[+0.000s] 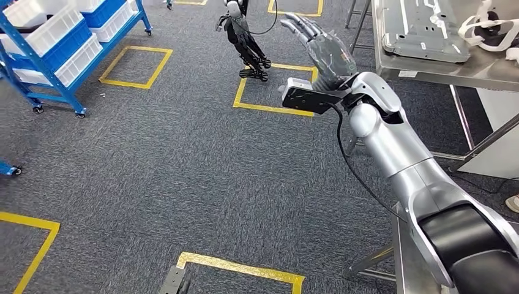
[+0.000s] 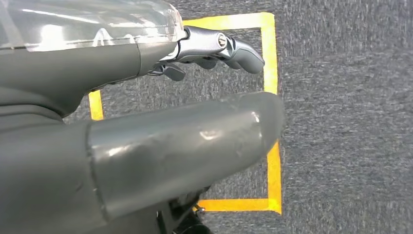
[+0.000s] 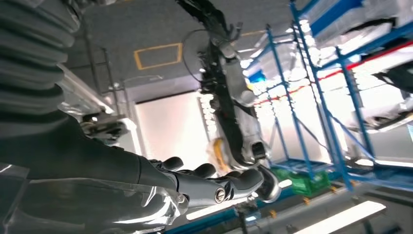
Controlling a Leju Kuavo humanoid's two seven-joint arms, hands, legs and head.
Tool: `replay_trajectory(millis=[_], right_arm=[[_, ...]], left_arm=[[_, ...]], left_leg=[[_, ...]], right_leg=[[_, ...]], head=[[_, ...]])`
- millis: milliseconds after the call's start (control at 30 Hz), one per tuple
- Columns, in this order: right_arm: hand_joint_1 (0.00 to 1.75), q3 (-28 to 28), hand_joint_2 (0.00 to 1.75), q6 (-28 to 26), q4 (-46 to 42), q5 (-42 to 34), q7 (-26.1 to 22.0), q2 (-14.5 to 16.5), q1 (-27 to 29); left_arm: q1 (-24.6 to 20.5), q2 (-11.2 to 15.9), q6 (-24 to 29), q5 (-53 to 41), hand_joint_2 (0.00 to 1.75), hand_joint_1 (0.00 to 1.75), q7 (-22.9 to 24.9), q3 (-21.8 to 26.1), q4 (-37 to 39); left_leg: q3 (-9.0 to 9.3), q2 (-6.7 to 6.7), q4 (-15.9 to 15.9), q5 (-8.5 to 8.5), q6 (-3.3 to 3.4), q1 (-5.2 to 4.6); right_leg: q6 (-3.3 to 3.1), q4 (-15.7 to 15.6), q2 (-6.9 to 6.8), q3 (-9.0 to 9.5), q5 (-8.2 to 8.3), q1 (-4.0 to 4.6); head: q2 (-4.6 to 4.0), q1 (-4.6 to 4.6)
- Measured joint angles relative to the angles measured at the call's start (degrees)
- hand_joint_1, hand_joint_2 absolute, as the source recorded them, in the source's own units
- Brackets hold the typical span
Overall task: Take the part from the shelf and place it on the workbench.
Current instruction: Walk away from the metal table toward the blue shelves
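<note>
My right hand point(image 1: 323, 50) spread, holding nothing, my left point(image 2: 146, 112) likewise; swinging could clip the workbench point(image 1: 428, 70).

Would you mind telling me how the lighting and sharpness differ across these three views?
Head view: even light, crisp grey carpet and right hand. Left wrist view: the left hand is close and soft, with glare on its clear cover. Right wrist view: turned and backlit, bright washout behind the blue shelf frames; the right hand's fingers are dark.
</note>
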Motion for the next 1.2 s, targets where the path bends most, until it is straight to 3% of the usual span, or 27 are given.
replay_trajectory(millis=[33, 67, 133, 167, 200, 267, 300, 333, 400, 467, 533, 600, 633, 667, 700, 767, 833, 900, 933, 1000, 1033, 1100, 1133, 1167, 1200], right_arm=[[0.00, 0.00, 1.75, -0.25, 0.13, -0.04, -0.22, 0.25, 0.15], [0.00, 0.00, 1.75, -0.49, 0.31, -0.08, -0.44, 0.44, 0.41], [0.00, 0.00, 1.75, -0.92, 0.75, -0.08, -0.84, 1.00, 1.20], [0.00, 0.00, 1.75, -1.11, 0.96, -0.08, -1.01, 1.29, 1.55], [0.00, 0.00, 1.75, -1.27, 1.13, -0.08, -1.16, 1.55, 1.80], [0.00, -0.01, 1.75, -1.51, 1.34, -0.09, -1.41, 1.80, 1.94], [0.00, -0.02, 1.75, -1.59, 1.44, -0.10, -1.48, 1.84, 1.96], [0.00, -0.02, 1.75, -1.63, 1.54, -0.10, -1.51, 1.87, 2.01], [0.00, -0.03, 1.75, -1.67, 1.78, -0.12, -1.55, 2.16, 2.16], [0.00, -0.05, 1.75, -1.72, 2.00, -0.16, -1.67, 2.44, 2.26], [0.00, -0.10, 1.75, -2.04, 2.34, -0.25, -1.96, 2.46, 2.67], [0.00, -0.18, 1.75, -2.63, 2.93, -0.35, -2.42, 2.45, 3.86], [0.00, -0.22, 1.75, -2.94, 3.25, -0.40, -2.66, 2.45, 4.59], [0.00, -0.26, 1.75, -3.20, 3.56, -0.46, -2.89, 2.45, 5.21], [0.00, -0.31, 1.75, -3.42, 3.81, -0.54, -3.11, 2.45, 5.61], [0.00, -0.48, 1.75, -3.66, 4.16, -0.72, -3.37, 2.46, 5.90], [0.00, -0.68, 1.75, -3.81, 4.43, -0.85, -3.47, 2.46, 6.07], [0.00, -0.75, 1.75, -3.91, 4.60, -0.89, -3.51, 2.59, 6.24], [0.00, -0.77, 1.75, -3.94, 4.64, -0.89, -3.53, 2.69, 6.25], [0.00, -0.77, 1.75, -3.98, 4.68, -0.88, -3.58, 2.93, 6.18], [0.00, -0.79, 1.75, -4.00, 4.72, -0.88, -3.61, 3.01, 6.16], [0.00, -0.87, 1.75, -4.07, 4.98, -0.88, -3.73, 3.05, 6.25], [0.00, -0.92, 1.75, -4.18, 5.20, -0.89, -3.83, 3.07, 6.34], [0.00, -1.00, 1.75, -4.33, 5.46, -0.89, -3.94, 3.09, 6.40], [0.00, -1.09, 1.75, -4.51, 5.69, -0.90, -4.03, 3.13, 6.42]], left_arm=[[-0.04, 0.09, 0.07, 0.00, 0.00, 0.00, -0.09, 0.00, 0.00], [-0.05, 0.21, 0.15, -0.01, 0.00, 0.00, -0.16, 0.00, 0.00], [0.16, 0.55, 0.26, -0.03, 0.00, 0.00, -0.26, 0.00, 0.00], [0.30, 0.75, 0.31, -0.03, 0.00, 0.00, -0.29, 0.00, 0.00], [0.39, 0.98, 0.36, -0.03, 0.00, 0.00, -0.32, 0.00, 0.00], [0.36, 1.34, 0.44, -0.03, 0.00, 0.00, -0.36, 0.00, 0.00], [0.30, 1.46, 0.47, -0.03, 0.00, 0.00, -0.39, 0.00, 0.00], [0.29, 1.54, 0.47, -0.04, 0.00, 0.00, -0.40, 0.00, 0.00], [0.39, 1.73, 0.50, -0.03, 0.00, 0.00, -0.44, 0.00, 0.00], [0.52, 1.91, 0.70, 0.08, 0.00, 0.00, -0.49, 0.01, 0.00], [0.46, 2.04, 0.90, 0.33, 0.00, 0.00, -0.56, 0.03, 0.00], [0.45, 2.18, 0.93, 0.65, 0.00, 0.00, -0.64, 0.11, 0.00], [0.56, 2.24, 0.93, 0.77, 0.00, 0.00, -0.68, 0.17, 0.00], [0.71, 2.30, 0.93, 0.85, 0.00, 0.00, -0.69, 0.23, 0.00], [0.86, 2.34, 0.95, 0.86, 0.00, 0.00, -0.69, 0.28, 0.00], [0.98, 2.37, 0.97, 0.87, 0.00, 0.00, -0.69, 0.32, 0.00], [0.98, 2.39, 0.97, 0.87, 0.00, 0.00, -0.71, 0.34, 0.00], [1.15, 2.43, 0.98, 0.87, 0.00, 0.00, -0.72, 0.37, 0.00], [1.33, 2.49, 0.99, 0.87, 0.00, 0.00, -0.72, 0.38, 0.00], [1.46, 2.61, 1.02, 0.91, 0.00, 0.00, -0.76, 0.39, 0.00], [1.44, 2.65, 1.03, 1.00, 0.00, 0.00, -0.81, 0.39, 0.00], [1.32, 2.65, 0.99, 1.46, 0.00, 0.00, -0.98, 0.44, 0.00], [1.35, 2.65, 0.93, 1.71, 0.00, 0.00, -1.03, 0.50, 0.00], [1.40, 2.65, 0.82, 1.92, 0.00, 0.00, -1.02, 0.58, 0.00], [1.45, 2.66, 0.72, 2.03, 0.00, 0.00, -0.94, 0.66, 0.00]], left_leg=[[-1.64, 1.45, 3.49, -1.58, -0.19, -0.01], [-3.46, 2.03, 7.12, -3.00, -0.34, 0.11], [-5.32, 2.40, 10.66, -3.62, -0.46, 0.26], [-4.67, 2.59, 9.36, -2.53, -0.43, 0.27], [-2.88, 3.08, 5.99, -0.75, -0.30, 0.24], [1.13, 5.20, -1.64, 1.78, 0.16, -0.24], [2.34, 5.94, -3.97, 2.29, 0.46, -0.54], [2.71, 6.18, -4.84, 2.21, 0.73, -0.84], [2.83, 4.92, -5.19, 2.43, 1.37, -0.87], [3.21, 3.77, -5.78, 2.75, 2.03, -0.60], [3.42, 2.73, -6.05, 2.91, 2.48, -0.46], [3.43, 1.34, -5.96, 2.90, 2.64, -0.46], [3.44, 0.53, -5.87, 2.88, 2.65, -0.46], [3.45, -0.29, -5.74, 2.84, 2.63, -0.45], [3.47, -1.08, -5.60, 2.78, 2.56, -0.45], [3.25, -2.49, -5.20, 2.60, 2.29, -0.42], [2.77, -3.76, -4.99, 2.62, 1.78, -0.25], [2.51, -5.07, -5.12, 2.82, 1.10, -0.06], [2.38, -4.62, -4.87, 2.59, 0.81, -0.12], [1.10, -1.72, -2.02, 0.81, 0.35, -0.31], [-0.40, 0.29, 1.17, -0.81, 0.18, -0.27], [-4.06, 2.02, 8.46, -3.75, -0.16, 0.05], [-5.17, 2.33, 10.57, -4.17, -0.27, 0.17], [-5.17, 2.51, 10.51, -3.55, -0.35, 0.24], [-4.09, 2.77, 8.39, -2.10, -0.36, 0.28]], right_leg=[[-0.28, -0.04, -0.75, 0.16, -0.10, 0.15], [-0.44, -0.04, -1.51, 0.26, -0.21, 0.30], [-0.57, -0.02, -3.06, 0.38, -0.38, 0.48], [-0.54, -0.01, -3.74, 0.43, -0.47, 0.52], [-0.45, 0.01, -4.45, 0.54, -0.58, 0.55], [-0.09, 0.04, -5.70, 0.75, -0.86, 0.75], [0.14, 0.05, -6.27, 0.85, -1.00, 0.87], [0.40, 0.03, -6.80, 0.94, -1.11, 0.98], [1.00, -0.03, -7.57, 1.21, -1.40, 0.96], [1.55, 1.50, -5.51, 0.76, -2.69, 0.67], [1.84, 7.04, -2.38, -1.87, -5.67, 0.43], [1.97, 13.80, -1.46, -5.52, -8.01, 0.41], [1.98, 15.21, -1.38, -6.53, -7.80, 0.39], [1.92, 14.51, -1.31, -6.54, -6.52, 0.38], [1.81, 11.74, -1.03, -5.52, -4.41, 0.34], [1.50, 4.34, 1.31, -2.50, -0.87, 0.13], [1.32, 0.65, 3.07, -0.89, 0.08, 0.10], [1.04, 0.34, 2.16, -0.57, 0.08, 0.20], [0.72, 0.05, 1.45, -0.32, 0.17, 0.16], [0.00, -0.60, 0.06, 0.23, 0.35, 0.01], [-0.29, -0.77, -0.67, 0.42, 0.34, 0.13], [-0.54, -0.78, -2.11, 0.51, 0.22, 0.33], [-0.55, -0.76, -2.90, 0.51, 0.15, 0.38], [-0.49, -0.75, -3.64, 0.52, 0.08, 0.40], [-0.40, -0.73, -4.34, 0.57, 0.00, 0.40]], head=[[0.00, -0.01], [0.00, 0.00], [0.00, -0.01], [0.00, -0.01], [0.00, -0.01], [0.00, -0.01], [0.00, -0.01], [0.00, 0.01], [0.00, 0.02], [0.00, 0.02], [0.00, 0.03], [0.00, 0.04], [0.00, 0.03], [0.00, 0.03], [0.00, 0.03], [0.00, 0.03], [0.00, 0.02], [0.00, 0.02], [0.00, 0.02], [0.00, -0.02], [0.00, -0.04], [0.00, -0.04], [0.00, -0.05], [0.00, -0.05], [0.00, -0.05]])
